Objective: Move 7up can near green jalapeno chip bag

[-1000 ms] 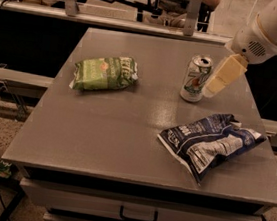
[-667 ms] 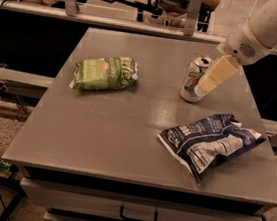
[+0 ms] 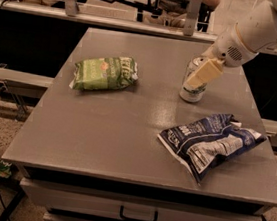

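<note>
The 7up can (image 3: 192, 92) stands upright on the grey table (image 3: 115, 135), right of the middle towards the back. The green jalapeno chip bag (image 3: 105, 72) lies flat at the left, well apart from the can. My gripper (image 3: 197, 77) hangs from the white arm (image 3: 254, 31) that reaches in from the upper right. It is at the can's upper part and covers part of it. I cannot tell whether it touches the can.
A dark blue-and-white chip bag (image 3: 210, 141) lies at the front right, close below the can. A drawer with a handle (image 3: 138, 216) sits under the table front. Rails and furniture stand behind the back edge.
My gripper has moved left and down from beside the can's right side to over the can's upper part. The can and both bags have not moved.
</note>
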Robot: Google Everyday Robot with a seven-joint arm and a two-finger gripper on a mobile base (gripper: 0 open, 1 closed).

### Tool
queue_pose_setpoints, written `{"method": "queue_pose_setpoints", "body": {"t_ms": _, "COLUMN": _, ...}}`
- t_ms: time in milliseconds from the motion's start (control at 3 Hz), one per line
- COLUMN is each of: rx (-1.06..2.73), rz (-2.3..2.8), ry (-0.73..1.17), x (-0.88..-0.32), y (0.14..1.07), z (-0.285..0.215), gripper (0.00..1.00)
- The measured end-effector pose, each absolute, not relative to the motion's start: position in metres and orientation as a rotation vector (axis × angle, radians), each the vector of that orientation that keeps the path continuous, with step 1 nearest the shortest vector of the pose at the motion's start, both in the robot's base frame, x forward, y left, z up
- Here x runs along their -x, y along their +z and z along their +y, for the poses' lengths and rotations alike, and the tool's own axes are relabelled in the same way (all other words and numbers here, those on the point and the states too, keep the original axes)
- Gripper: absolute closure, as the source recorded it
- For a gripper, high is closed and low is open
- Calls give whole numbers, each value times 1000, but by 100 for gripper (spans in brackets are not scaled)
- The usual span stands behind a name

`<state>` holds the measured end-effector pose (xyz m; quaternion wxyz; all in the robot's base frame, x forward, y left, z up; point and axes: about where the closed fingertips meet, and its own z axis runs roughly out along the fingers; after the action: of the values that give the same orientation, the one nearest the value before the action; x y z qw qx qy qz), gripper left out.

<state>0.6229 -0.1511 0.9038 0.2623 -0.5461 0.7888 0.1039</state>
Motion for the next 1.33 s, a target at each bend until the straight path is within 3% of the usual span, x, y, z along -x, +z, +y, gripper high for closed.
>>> {"method": "queue_pose_setpoints", "body": {"t_ms": 667, "rx": 1534, "rz": 2059, "ry": 290, "x": -635, "y": 926, "z": -129, "gripper": 95}}
{"method": "queue_pose_setpoints", "body": {"t_ms": 1333, "rx": 1683, "rz": 1904, "ry": 361, "x": -638, "y": 945, "z": -66, "gripper": 100}}
